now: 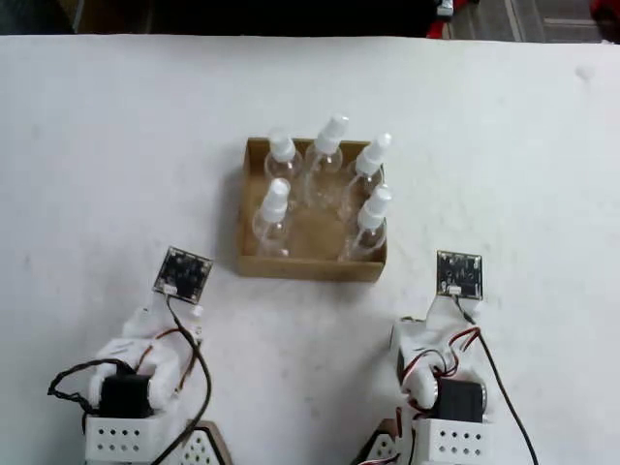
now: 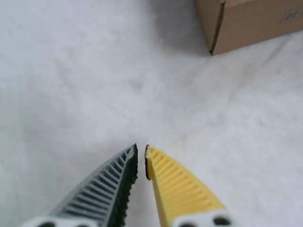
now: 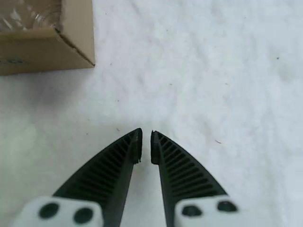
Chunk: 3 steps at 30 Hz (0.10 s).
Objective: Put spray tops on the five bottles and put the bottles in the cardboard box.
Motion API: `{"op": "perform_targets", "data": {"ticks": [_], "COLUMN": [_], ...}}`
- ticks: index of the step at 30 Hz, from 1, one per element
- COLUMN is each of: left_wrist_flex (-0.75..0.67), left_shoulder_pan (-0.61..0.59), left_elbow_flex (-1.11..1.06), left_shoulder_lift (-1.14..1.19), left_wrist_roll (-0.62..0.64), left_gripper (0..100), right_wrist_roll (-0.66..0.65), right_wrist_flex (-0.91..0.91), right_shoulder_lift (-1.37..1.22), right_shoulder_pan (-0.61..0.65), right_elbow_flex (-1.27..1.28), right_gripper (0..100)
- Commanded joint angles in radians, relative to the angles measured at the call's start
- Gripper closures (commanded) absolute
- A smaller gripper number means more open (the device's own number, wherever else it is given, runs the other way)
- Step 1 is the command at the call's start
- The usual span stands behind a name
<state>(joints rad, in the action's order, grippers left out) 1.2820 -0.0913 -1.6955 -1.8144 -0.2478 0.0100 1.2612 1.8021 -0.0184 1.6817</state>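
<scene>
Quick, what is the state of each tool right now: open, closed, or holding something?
Left tool: closed, holding nothing.
Right tool: closed, holding nothing.

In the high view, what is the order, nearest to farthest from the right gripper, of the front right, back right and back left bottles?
1. The front right bottle, in the cardboard box corner closest to the right gripper.
2. The back right bottle, behind it on the same side.
3. The back left bottle, diagonally across, in the far corner.
</scene>
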Motion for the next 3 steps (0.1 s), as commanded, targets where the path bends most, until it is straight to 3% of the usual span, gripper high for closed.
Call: {"op": "perform_targets", "data": {"ticks": [1,3], "left_wrist_flex": [0.005,0.005], "left_shoulder_pan": [-0.008,-0.008], "left_elbow_flex": [0.003,0.003], "left_shoulder_lift": [-0.015,-0.015], "left_wrist_roll": [0.014,0.014], "left_gripper": [97,97], "right_wrist_roll": [-0.002,-0.002], "right_wrist_flex": [0.005,0.005], "right_shoulder_lift": [-0.001,-0.001], "right_shoulder_pan": [-0.012,-0.012], "right_elbow_flex": [0.009,0.009], "right_gripper": [98.1,98.1]}}
